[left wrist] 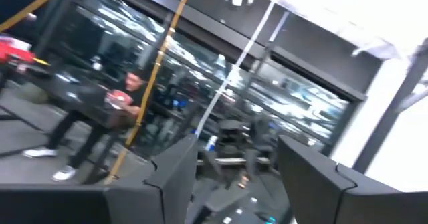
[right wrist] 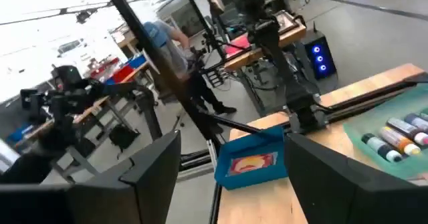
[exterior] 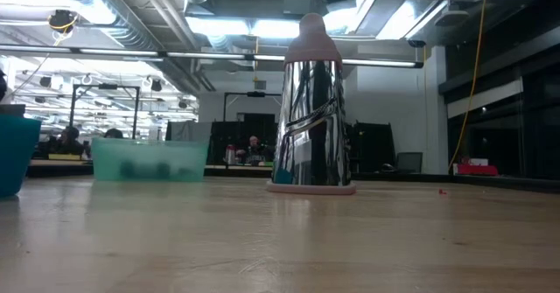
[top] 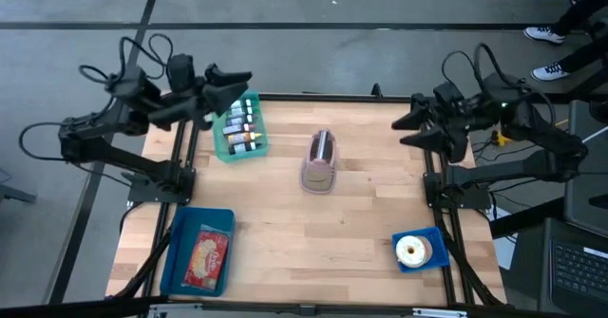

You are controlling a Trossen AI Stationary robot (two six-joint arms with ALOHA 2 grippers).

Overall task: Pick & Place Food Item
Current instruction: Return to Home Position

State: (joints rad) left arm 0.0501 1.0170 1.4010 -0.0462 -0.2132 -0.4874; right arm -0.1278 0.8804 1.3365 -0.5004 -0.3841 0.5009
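Rolls of tape lie in a small blue tray (top: 433, 257) at the table's near right. A red and yellow food packet (top: 208, 255) lies in a blue tray (top: 177, 252) at the near left; the right wrist view also shows this tray (right wrist: 253, 160). A shiny silver container with a pink end (top: 320, 161) lies at the table's centre. My left gripper (top: 245, 83) is raised over the far left edge, open and empty (left wrist: 237, 144). My right gripper (top: 399, 131) hovers over the right edge, open and empty (right wrist: 231, 138).
A teal tray of small bottles (top: 237, 128) sits at the far left, just below my left gripper, and shows in the right wrist view (right wrist: 394, 140). In the low view the silver container (exterior: 311, 109) stands mid-table. People are in the room beyond the table.
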